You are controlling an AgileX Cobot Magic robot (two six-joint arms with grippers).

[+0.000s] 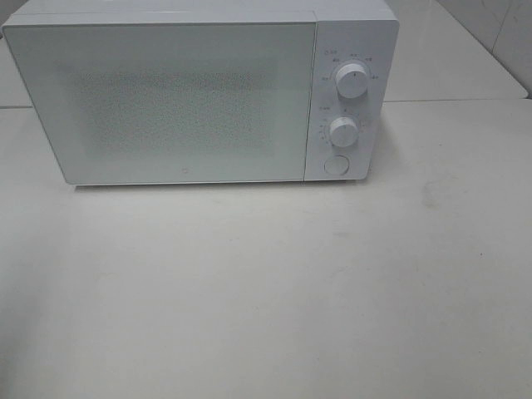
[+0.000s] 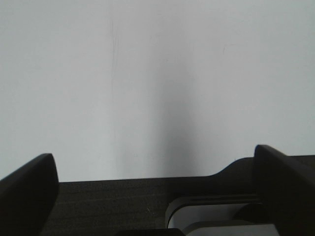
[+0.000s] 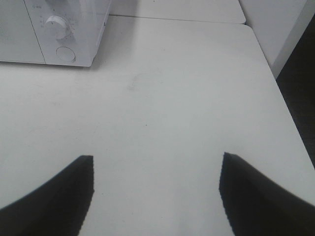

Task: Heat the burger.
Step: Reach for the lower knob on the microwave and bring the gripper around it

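Microwave (image 1: 166, 100) stands at back of desk (image 1: 266, 291), door shut. Burger not in sight; cannot tell where it is. Left fingers (image 2: 29, 191) spread wide, holding nothing. Right fingers (image 3: 59, 196) apart above desk near microwave's front corner, nothing between them

Right gripper (image 3: 157, 157) jaws apart, empty, over white desk (image 3: 187, 88); microwave (image 3: 29, 39) with knob (image 3: 57, 25) and round button (image 3: 65, 53) stands near the desk's edge.
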